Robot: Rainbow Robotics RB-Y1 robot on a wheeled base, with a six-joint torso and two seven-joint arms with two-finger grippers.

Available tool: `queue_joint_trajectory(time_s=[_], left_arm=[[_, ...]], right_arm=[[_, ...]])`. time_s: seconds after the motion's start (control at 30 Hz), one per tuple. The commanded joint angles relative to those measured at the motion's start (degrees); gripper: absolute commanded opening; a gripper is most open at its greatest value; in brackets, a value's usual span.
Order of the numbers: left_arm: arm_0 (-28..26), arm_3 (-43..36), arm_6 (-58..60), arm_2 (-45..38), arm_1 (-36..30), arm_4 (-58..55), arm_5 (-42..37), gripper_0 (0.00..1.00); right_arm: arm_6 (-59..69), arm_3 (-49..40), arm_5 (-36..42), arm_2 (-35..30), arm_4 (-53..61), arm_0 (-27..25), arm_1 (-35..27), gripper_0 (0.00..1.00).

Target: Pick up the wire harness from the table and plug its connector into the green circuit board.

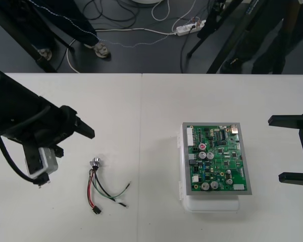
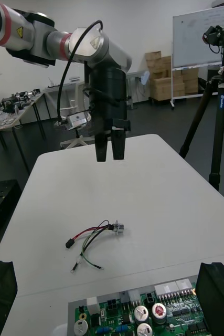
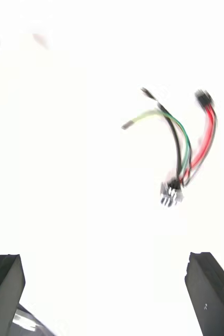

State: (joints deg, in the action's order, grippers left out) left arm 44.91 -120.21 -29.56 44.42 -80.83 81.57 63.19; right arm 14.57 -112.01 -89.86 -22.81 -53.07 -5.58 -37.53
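Observation:
The wire harness [image 1: 100,187] lies loose on the table, left of centre. Its round metal socket [image 1: 95,162] points toward the far edge and its small black plug [image 1: 97,210] toward the front edge. My left gripper [image 1: 86,131] hovers open a little behind and to the left of the socket. In the left wrist view the harness [image 3: 182,142] lies ahead of the wide-apart fingers [image 3: 209,289], off toward one of them. The green circuit board [image 1: 217,159] sits on its white base at right of centre. My right gripper [image 1: 293,148] waits open at the table's right edge.
A seam [image 1: 140,151] runs down the tabletop between harness and board. In the right wrist view the left gripper [image 2: 110,149] hangs above the table beyond the harness [image 2: 93,239], with the board [image 2: 138,315] close in front. Bare table lies around the harness.

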Motion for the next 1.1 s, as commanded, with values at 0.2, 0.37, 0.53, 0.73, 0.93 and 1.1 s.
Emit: queue_joint_trajectory(time_s=[0.2, 0.37, 0.53, 0.73, 0.93, 1.1], left_arm=[[18.8, 1.9, -12.1, 19.0, 1.1, 5.1, -3.3, 0.91], [30.4, 6.2, -15.9, 34.2, 4.5, 5.9, -5.9, 0.92], [38.6, 8.9, -16.7, 45.5, 8.1, 6.1, -9.4, 0.92], [43.4, 12.4, -16.8, 52.4, 12.9, 6.6, -10.8, 0.91], [44.2, 17.3, -17.5, 56.0, 17.5, 7.3, -12.1, 0.92], [44.2, 20.5, -18.3, 58.0, 20.6, 8.0, -12.7, 0.92]], right_arm=[[-2.5, 2.1, -0.1, 1.8, 1.0, 1.3, 0.4, 1.0], [-2.4, 4.5, -0.1, 3.2, 1.0, 4.0, 0.4, 1.0], [-2.7, 4.6, -0.1, 4.5, 1.0, 5.2, -0.2, 1.0], [-3.0, 5.1, -0.1, 6.6, 1.0, 7.2, -0.9, 1.0], [-3.0, 7.5, -0.1, 7.9, 1.0, 9.0, -0.9, 1.0], [-2.9, 8.0, -0.1, 7.9, 1.0, 9.7, -0.9, 1.0]])
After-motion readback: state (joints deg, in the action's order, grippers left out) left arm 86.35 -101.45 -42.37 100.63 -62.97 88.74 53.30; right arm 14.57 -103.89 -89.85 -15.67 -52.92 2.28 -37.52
